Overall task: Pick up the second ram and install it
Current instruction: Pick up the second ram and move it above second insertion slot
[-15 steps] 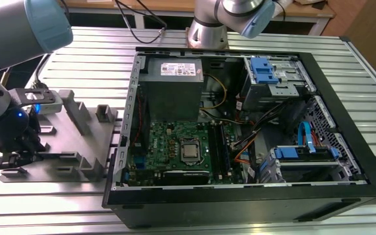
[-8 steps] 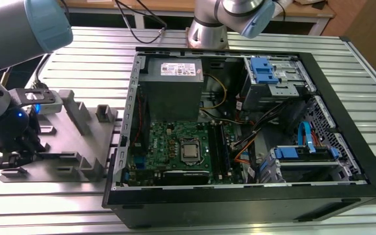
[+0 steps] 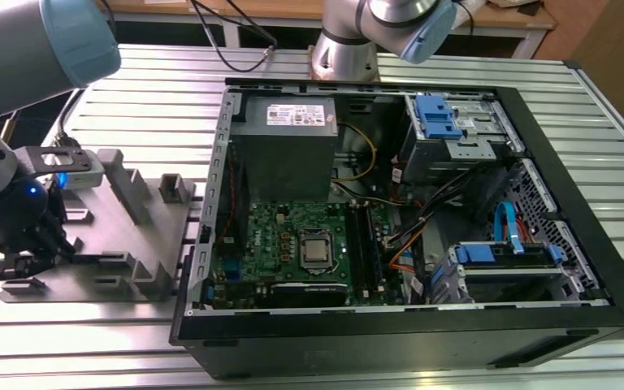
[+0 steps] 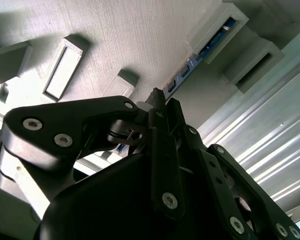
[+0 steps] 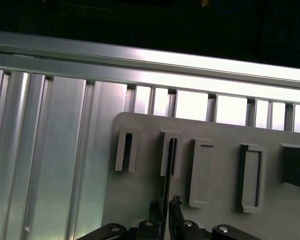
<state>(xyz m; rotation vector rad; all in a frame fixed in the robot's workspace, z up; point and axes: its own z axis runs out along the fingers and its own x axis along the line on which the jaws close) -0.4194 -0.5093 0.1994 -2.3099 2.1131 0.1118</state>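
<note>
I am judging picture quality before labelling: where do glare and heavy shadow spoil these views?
First wrist view: strong glare on the table rails, blackness beyond them. Second wrist view: the gripper is a dark foreground mass. Exterior view: even light, the computer case interior dimmer.

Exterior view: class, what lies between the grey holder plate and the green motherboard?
In the exterior view, the open computer case's upright side wall stands between the grey holder plate and the green motherboard.
</note>
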